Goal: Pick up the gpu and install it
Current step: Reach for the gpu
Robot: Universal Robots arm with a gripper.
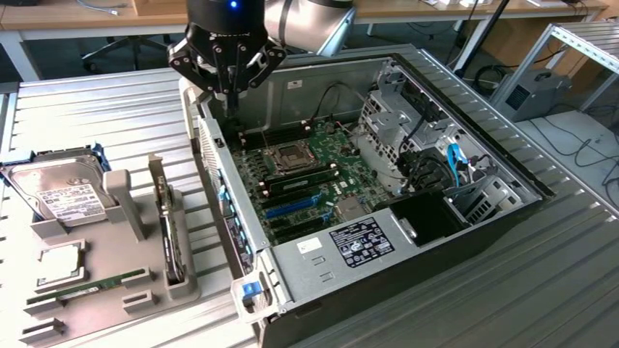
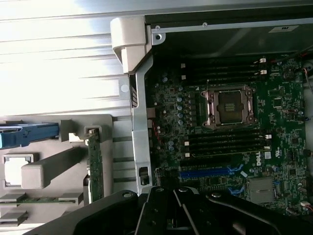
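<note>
The gpu (image 1: 172,243) is a thin black card standing on edge in a slot of the grey holder (image 1: 116,304), on the exterior view's left. The wrist view sees its green edge (image 2: 94,166) from above. My gripper (image 1: 232,107) hangs over the back left corner of the open computer case (image 1: 425,239), well above and apart from the gpu. Its fingers are shut to a narrow tip with nothing between them. The black finger linkage (image 2: 181,210) shows in the wrist view. Inside the case lies the motherboard (image 1: 334,163) with a blue card slot (image 1: 290,209).
On the holder also sit a silver hard drive (image 1: 58,192), a processor chip (image 1: 60,264) and a slim green memory stick (image 1: 87,286). The case's metal side wall (image 1: 217,196) stands between holder and motherboard. Cables and a drive cage (image 1: 406,138) fill the case's right side.
</note>
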